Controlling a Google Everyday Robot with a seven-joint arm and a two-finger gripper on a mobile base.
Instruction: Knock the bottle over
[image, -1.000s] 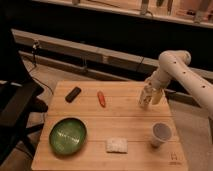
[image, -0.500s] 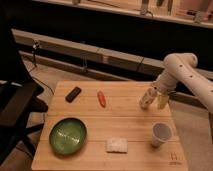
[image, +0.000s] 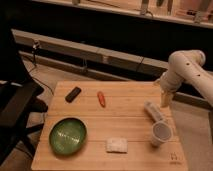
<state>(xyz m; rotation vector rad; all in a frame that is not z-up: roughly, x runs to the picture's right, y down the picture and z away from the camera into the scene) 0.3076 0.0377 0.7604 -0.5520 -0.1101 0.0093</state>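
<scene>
Gripper (image: 165, 100) at the table's (image: 125, 125) right edge, beside the toppled bottle (image: 154, 111); arm (image: 192, 75) cut off by the right frame edge.

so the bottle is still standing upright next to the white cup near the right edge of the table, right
Not quite. In the camera view the bottle is lying on its side, not upright. It does sit next to the white cup near the right edge of the table. The gripper hangs just beyond the bottle, at that edge.
</scene>
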